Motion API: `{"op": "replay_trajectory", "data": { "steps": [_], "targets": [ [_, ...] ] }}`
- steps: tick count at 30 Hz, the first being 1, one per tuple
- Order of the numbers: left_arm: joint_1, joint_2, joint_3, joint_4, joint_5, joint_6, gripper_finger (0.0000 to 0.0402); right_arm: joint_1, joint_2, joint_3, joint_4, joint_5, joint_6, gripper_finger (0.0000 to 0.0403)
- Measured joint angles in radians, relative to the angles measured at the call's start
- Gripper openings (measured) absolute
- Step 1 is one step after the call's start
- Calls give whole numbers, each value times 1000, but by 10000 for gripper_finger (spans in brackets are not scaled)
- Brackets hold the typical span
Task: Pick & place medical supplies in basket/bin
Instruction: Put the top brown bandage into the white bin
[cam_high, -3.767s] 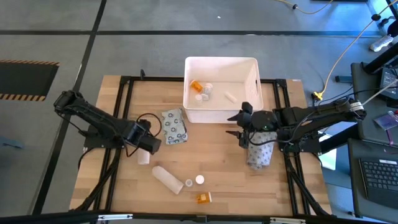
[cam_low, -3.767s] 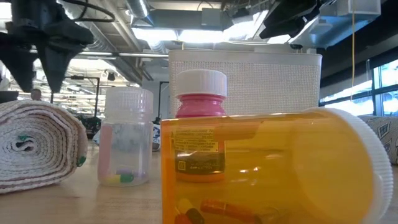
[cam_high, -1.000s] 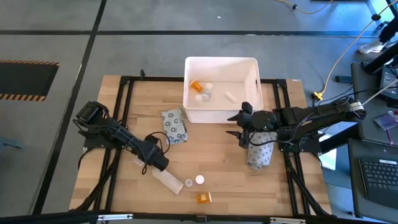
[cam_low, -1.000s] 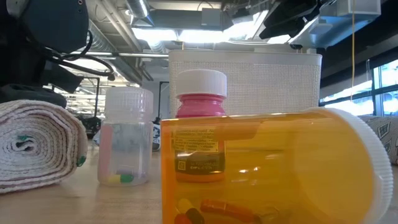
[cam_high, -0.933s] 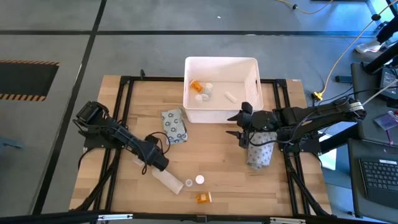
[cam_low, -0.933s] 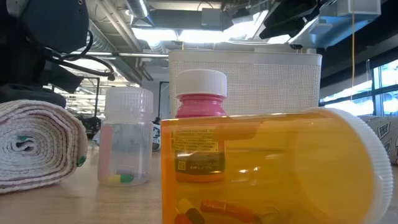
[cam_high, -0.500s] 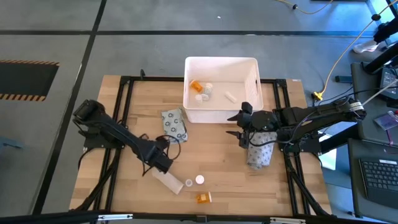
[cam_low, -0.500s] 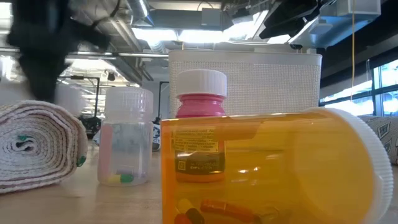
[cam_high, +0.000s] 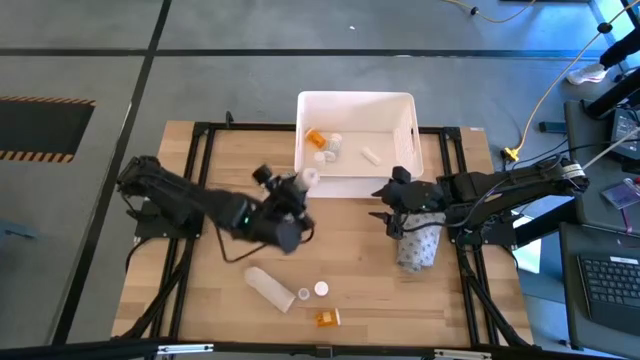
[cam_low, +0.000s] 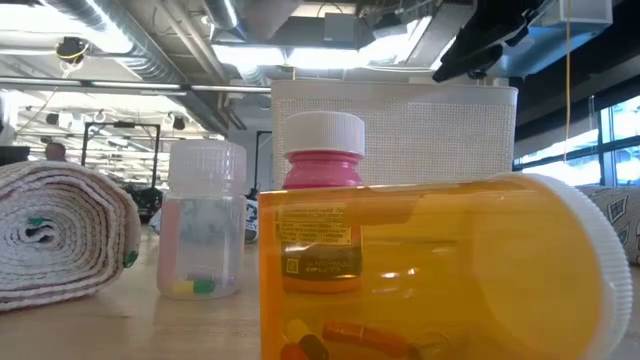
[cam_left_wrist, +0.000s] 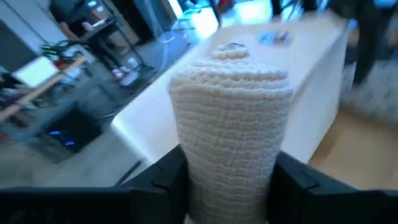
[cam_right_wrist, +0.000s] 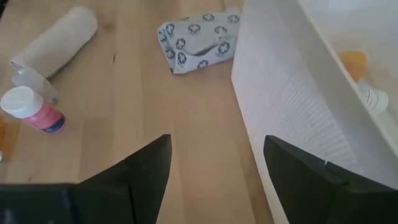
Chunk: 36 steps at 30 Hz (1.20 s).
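A white woven gauze roll (cam_left_wrist: 231, 118) stands clamped between the two dark fingers (cam_left_wrist: 166, 177) of the left gripper (cam_high: 297, 186), which pinch it on both sides. Seen from above, the roll's pale end (cam_high: 309, 177) shows at the gripper's tip, right at the front left corner of the tall white rectangular plastic tub (cam_high: 404, 103), raised off the light wooden table (cam_high: 345, 260). Through the left wrist camera the tub's white wall (cam_left_wrist: 311, 74) lies just behind the roll.

Inside the tub lie an orange pill bottle (cam_high: 316, 137), a small white bottle (cam_high: 330, 149) next to it, and a short white cylinder (cam_high: 370, 155) farther to the right.

On the table in front of the left arm rests a second white gauze roll (cam_high: 268, 285) on its side, with a small clear-bodied bottle (cam_high: 303, 294) and a white-capped pink bottle (cam_high: 321, 289) just beside its end, and an orange pill bottle with a white cap (cam_high: 327, 318) near the table's front edge. A flat grey packet printed with circles (cam_right_wrist: 199, 40) lies beside the tub's front wall.

The right gripper (cam_high: 386, 203) hangs near the tub's front right corner with its fingers (cam_right_wrist: 149, 171) spread apart and nothing between them; a grey patterned pouch (cam_high: 418, 247) sits under that arm.
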<state>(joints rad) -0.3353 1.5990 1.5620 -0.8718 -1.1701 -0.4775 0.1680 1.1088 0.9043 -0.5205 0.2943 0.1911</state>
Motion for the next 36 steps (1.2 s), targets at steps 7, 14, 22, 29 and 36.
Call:
{"op": "replay_trajectory", "data": {
  "steps": [7,14,22,29,36],
  "targets": [
    [234,0,76,356,508,371,146,0,0,0,-39,-1,41,257],
    [484,46,77,520,1135,388,146,23,0,0,-247,-27,239,257],
    [633,271,78,837,1360,360,146,77,0,0,-241,-26,287,257],
    [713,469,77,982,1374,319,145,117,-1,-7,-210,-25,302,257],
    [758,575,77,1027,1373,252,149,132,0,-75,-165,-25,303,257]
  ]
}}
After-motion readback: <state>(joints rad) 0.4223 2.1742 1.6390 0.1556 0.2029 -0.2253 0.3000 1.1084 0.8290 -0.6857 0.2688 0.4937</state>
